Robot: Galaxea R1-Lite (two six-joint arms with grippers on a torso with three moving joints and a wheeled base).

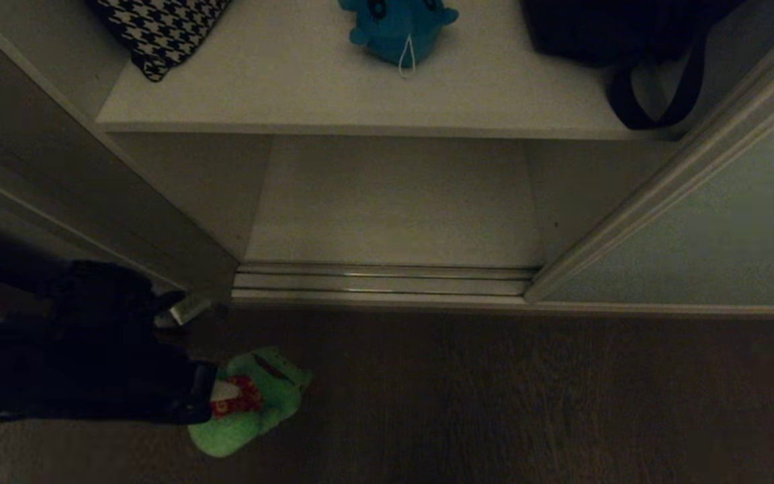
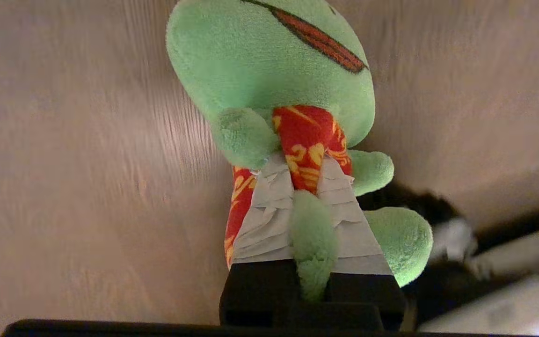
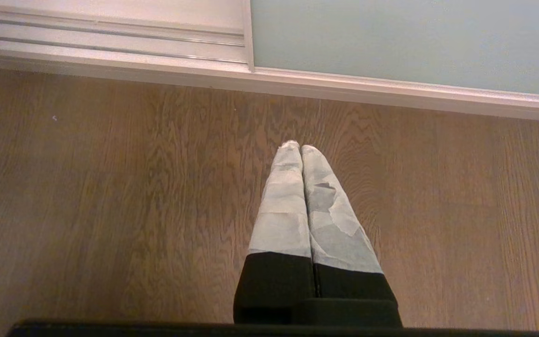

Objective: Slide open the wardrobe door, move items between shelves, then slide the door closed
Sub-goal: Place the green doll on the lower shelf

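The green frog [image 1: 263, 403] with its red patch hangs just above the wooden floor in front of the wardrobe, at the lower left of the head view. My left gripper [image 1: 216, 398] is shut on it; in the left wrist view the taped fingers [image 2: 265, 210] pinch the frog [image 2: 260, 61] at its red patch and a green limb. The teal-blue plush [image 1: 397, 27] lies on the upper shelf [image 1: 293, 87]. The lower shelf [image 1: 394, 202] is bare. The sliding wardrobe door [image 1: 716, 228] stands slid to the right. My right gripper [image 3: 301, 147] hangs shut over the floor near the door [image 3: 391, 42].
A houndstooth cloth [image 1: 158, 27] lies at the upper shelf's left end and a black strapped bag [image 1: 629, 40] at its right. The silvery floor track [image 1: 380, 282] runs along the wardrobe's opening. A dark door frame [image 1: 58, 168] borders the left side.
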